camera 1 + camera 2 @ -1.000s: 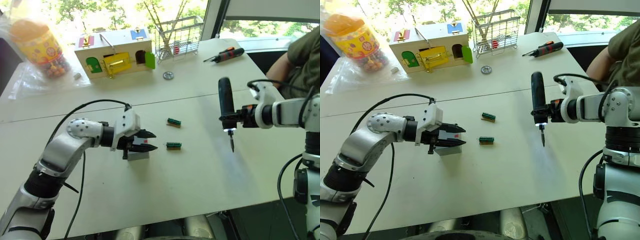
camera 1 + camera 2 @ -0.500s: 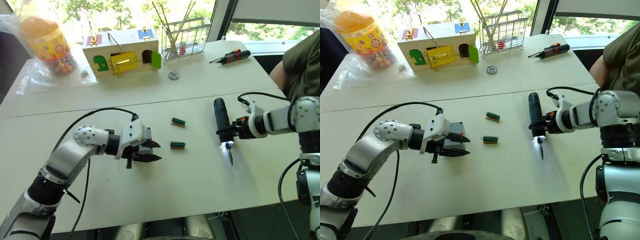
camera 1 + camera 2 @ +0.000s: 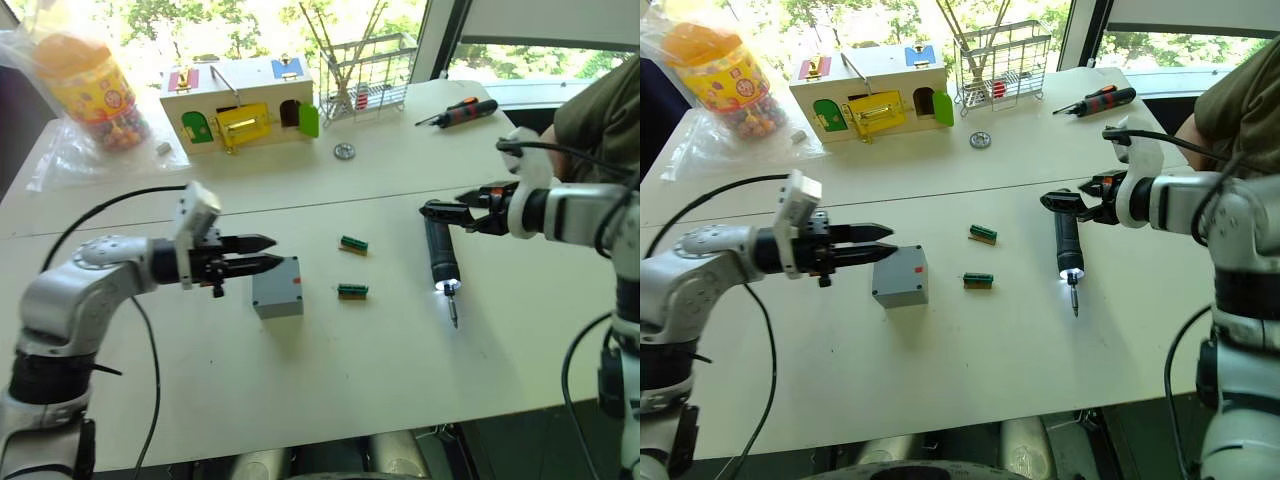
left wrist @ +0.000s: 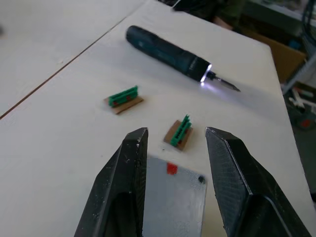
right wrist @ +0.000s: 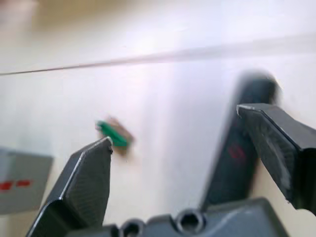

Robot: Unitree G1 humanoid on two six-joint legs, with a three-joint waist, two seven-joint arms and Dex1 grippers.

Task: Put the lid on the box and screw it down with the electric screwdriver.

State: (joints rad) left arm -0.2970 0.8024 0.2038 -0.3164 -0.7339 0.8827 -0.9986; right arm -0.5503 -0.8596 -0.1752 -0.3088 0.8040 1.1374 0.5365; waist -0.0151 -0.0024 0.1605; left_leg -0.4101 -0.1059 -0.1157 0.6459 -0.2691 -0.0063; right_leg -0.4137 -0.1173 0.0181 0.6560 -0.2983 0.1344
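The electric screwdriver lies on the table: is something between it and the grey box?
Partly. A small green part lies on the table between the electric screwdriver and the box, close beside the box. Another green part lies a little farther back. Lifted above them, the screwdriver would likely meet nothing.

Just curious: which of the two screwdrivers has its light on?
The black electric screwdriver lying near the right fingers; the red-and-black hand screwdriver at the far edge has none.

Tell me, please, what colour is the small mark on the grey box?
Red, on the grey box; it shows best in the left wrist view.
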